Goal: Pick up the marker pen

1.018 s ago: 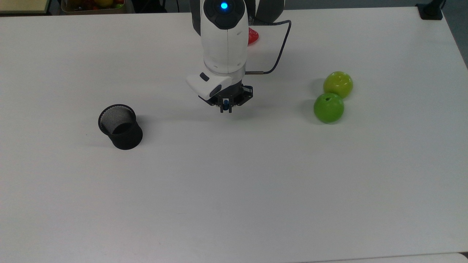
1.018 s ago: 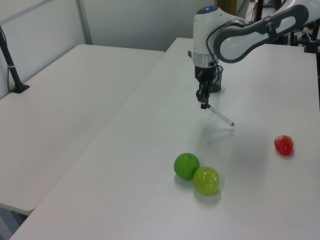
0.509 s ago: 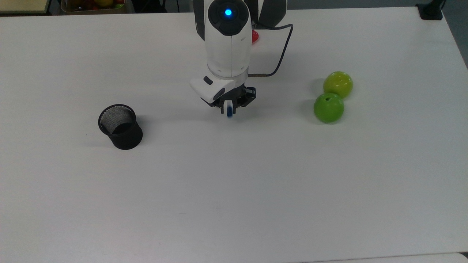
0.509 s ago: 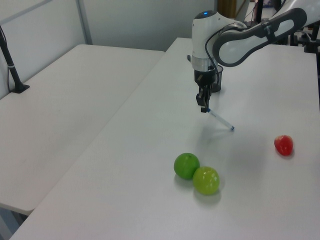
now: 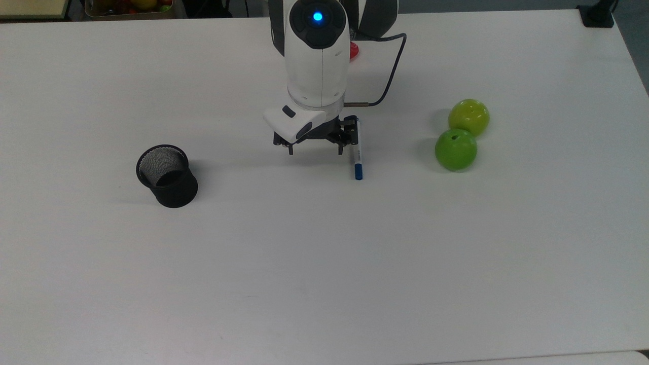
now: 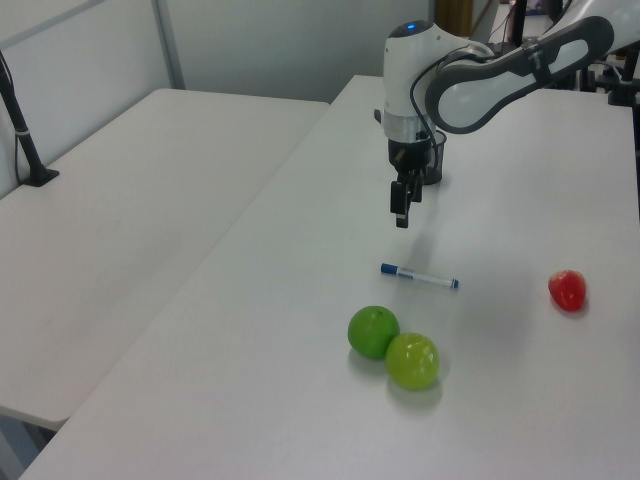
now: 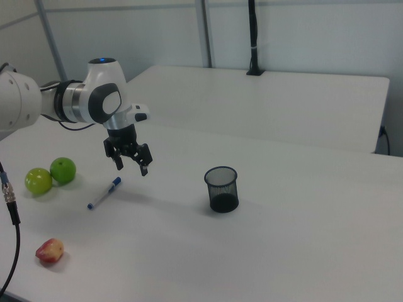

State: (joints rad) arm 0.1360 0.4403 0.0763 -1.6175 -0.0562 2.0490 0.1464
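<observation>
Slim white-barrelled marker pen w/ blue cap (image 5: 358, 152) (image 6: 419, 277) (image 7: 104, 193): laid flat on white counter (image 5: 324, 263), betw. black mesh cup (image 5: 167, 176) and two green apples (image 5: 456, 149). Robot hand (image 5: 315, 150) (image 6: 401, 219) (image 7: 131, 168): held above counter, fingers spread wide, nothing gripped; pen just beside it at the top view's right.

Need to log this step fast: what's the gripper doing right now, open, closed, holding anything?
Gripper: open, jaws spread wide, holding nothing. The marker pen lies flat on the table beside it.
</observation>
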